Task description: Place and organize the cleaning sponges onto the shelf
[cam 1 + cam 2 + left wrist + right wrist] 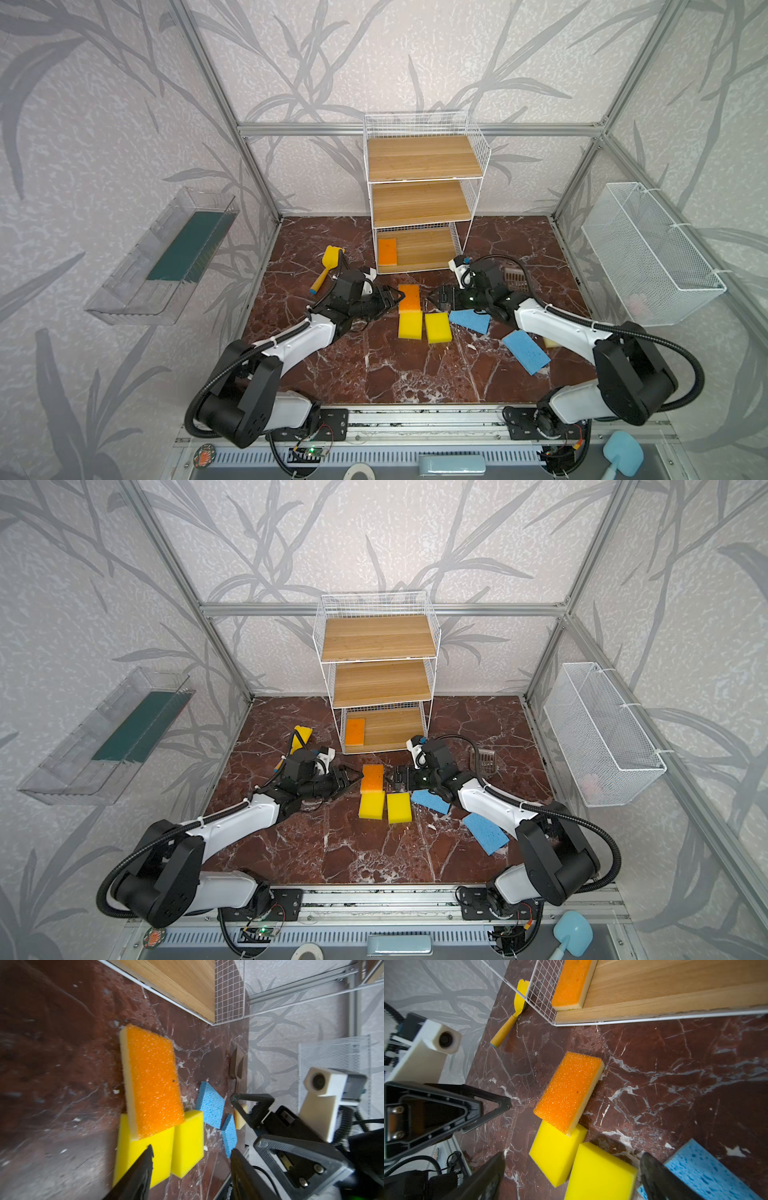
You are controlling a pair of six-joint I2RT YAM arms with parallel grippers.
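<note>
The shelf (419, 191) stands at the back of the table, with one orange sponge (387, 251) at the left end of its bottom board. A second orange sponge (409, 298) lies in front of it, its near end resting on a yellow sponge (410, 326). Another yellow sponge (437, 327) lies alongside. Two blue sponges (469, 320) (525, 352) lie to the right. My left gripper (399, 296) is open and empty just left of the orange sponge (151, 1082). On the opposite side, my right gripper (430, 298) is wide open and empty.
A yellow toy shovel (326, 266) lies left of the shelf and a brown scoop (515, 276) lies behind the right arm. A clear tray (166, 257) hangs on the left wall. A white mesh basket (648, 253) hangs on the right wall.
</note>
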